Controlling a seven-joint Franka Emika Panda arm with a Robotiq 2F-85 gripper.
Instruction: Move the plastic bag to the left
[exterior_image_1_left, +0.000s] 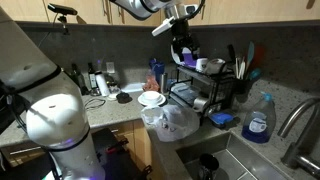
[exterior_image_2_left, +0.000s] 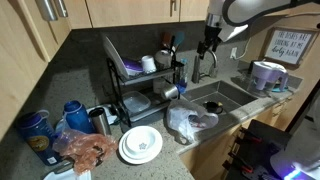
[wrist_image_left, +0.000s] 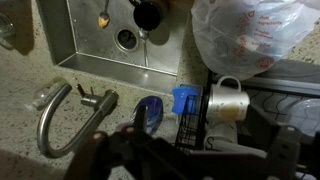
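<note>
Countertop (exterior_image_2_left: 85, 85) beneath wooden cabinets (exterior_image_2_left: 120, 10) carries sink (exterior_image_2_left: 240, 95), dish rack (exterior_image_2_left: 140, 78), plastic bag (exterior_image_2_left: 190, 122).

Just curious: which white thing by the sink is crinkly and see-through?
The plastic bag at the sink corner; the round plate beside it is smooth, opaque.

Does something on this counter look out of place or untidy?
Yes. The plastic bag lies crumpled at the front edge of the counter, right beside a corner of the sink, and may hang a little over the edge. It looks loose there, not put away. Nothing looks spilled or broken.
</note>
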